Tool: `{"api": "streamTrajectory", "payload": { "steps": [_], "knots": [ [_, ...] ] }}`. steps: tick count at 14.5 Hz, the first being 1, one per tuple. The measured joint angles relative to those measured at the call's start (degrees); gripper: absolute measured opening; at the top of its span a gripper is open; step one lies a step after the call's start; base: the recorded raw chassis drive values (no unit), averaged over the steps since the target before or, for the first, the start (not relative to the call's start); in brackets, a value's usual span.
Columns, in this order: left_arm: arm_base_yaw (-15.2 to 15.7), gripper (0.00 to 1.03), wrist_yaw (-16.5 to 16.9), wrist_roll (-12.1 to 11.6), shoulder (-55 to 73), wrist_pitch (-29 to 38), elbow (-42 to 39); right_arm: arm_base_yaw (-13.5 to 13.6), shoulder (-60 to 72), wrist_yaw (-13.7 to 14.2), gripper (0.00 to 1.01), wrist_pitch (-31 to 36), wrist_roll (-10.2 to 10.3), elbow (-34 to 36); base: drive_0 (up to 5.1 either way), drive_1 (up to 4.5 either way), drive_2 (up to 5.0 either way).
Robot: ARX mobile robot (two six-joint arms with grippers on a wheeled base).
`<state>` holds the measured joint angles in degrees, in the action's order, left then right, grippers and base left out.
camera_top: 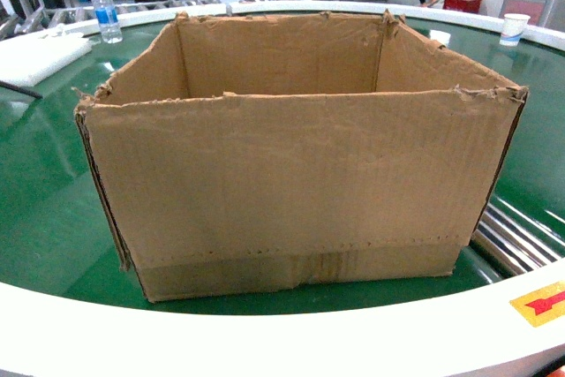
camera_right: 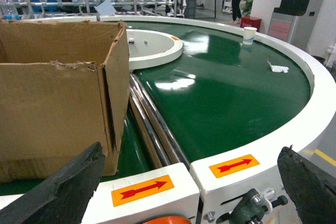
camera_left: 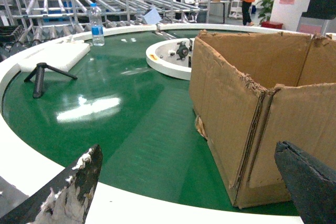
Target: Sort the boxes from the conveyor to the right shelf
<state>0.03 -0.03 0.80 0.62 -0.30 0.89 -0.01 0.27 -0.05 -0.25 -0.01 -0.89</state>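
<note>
Both fingers (camera_left: 79, 187) spread wide, holding nothing

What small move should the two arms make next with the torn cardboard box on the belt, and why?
Probably bring both open grippers inward toward the cardboard box's side walls. The left gripper sits off its left corner, the right gripper off its right corner; neither touches it, and it rests on the green conveyor belt.

We see the curved dark-green conveyor (camera_top: 35, 218) with its white rim and steel rollers (camera_right: 152, 124). On the belt sits the open cardboard carton (camera_top: 291, 209), near the front rim. Farther back lie a water bottle (camera_top: 105, 8), a white foam slab (camera_top: 35, 57), a small black tripod (camera_left: 44, 74) and a paper cup (camera_top: 514, 29).
</note>
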Motion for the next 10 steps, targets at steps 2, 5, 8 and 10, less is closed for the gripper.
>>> {"api": "streamTrajectory", "payload": {
  "steps": [2,5,8,10],
  "knots": [
    [0.0,0.98,0.0,0.0,0.0,0.1,0.0,0.0,0.0,0.0,0.98,-0.2,0.0,0.0,0.0,1.82,-1.9],
    [0.0,0.98,0.0,0.0,0.0,0.0,0.0,0.0,0.0,0.0,0.98,0.0,0.0,0.0,0.0,0.0,0.0],
    [0.0,0.98,0.0,0.0,0.0,0.0,0.0,0.0,0.0,0.0,0.98,0.0,0.0,0.0,0.0,0.0,0.0],
    [0.0,0.98,0.0,0.0,0.0,0.0,0.0,0.0,0.0,0.0,0.98,0.0,0.0,0.0,0.0,0.0,0.0]
  ]
}}
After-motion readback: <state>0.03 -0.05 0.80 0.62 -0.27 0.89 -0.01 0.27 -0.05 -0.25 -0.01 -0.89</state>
